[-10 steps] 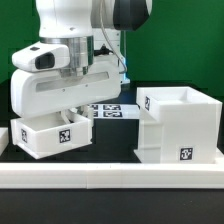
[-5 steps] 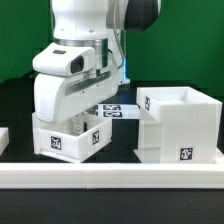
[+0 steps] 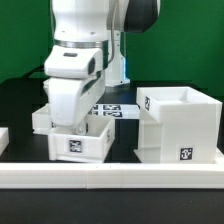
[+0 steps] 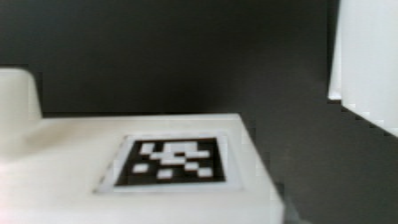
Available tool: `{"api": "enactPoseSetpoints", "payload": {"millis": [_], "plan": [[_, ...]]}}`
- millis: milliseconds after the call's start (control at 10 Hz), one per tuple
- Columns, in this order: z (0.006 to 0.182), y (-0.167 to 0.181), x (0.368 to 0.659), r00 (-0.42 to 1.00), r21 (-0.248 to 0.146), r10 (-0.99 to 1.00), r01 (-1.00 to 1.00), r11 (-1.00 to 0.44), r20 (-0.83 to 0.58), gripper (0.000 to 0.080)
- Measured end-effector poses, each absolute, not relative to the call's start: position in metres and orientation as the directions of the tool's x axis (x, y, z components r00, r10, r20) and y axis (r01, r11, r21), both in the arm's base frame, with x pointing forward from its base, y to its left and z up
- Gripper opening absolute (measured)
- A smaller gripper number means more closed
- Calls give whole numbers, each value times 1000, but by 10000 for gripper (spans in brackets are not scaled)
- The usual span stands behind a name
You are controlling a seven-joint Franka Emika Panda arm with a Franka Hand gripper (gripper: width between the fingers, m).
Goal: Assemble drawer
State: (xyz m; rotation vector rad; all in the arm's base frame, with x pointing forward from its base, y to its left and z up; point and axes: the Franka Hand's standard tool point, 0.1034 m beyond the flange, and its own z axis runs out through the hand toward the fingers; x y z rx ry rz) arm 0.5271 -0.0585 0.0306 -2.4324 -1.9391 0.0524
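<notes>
One tray (image 3: 82, 147) partly behind end effector (image 3: 72, 114)

item 1: green backdrop (image 3: 185, 40), plain and flat, is standing behind the counter's far edge and is filling the exterior view from far left corner to far right corner.
item 2: black counter top (image 3: 20, 105), matte, is holding a white block at its left edge; in the wrist view it is showing only as a dark, blurred field.
item 3: marker board (image 3: 118, 111), thin and white, is lying flat mid-counter, towards the far edge.
item 4: white border rail (image 3: 110, 175), long and low, is running along the near edge, corner to corner.
light: even and soft, casting faint shadows.
</notes>
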Motion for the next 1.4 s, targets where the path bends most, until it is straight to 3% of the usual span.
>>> {"api": "enactPoseSetpoints", "payload": {"millis": [1400], "plan": [[19,-19,529,65,-36,998,997,-64,5,42]]}}
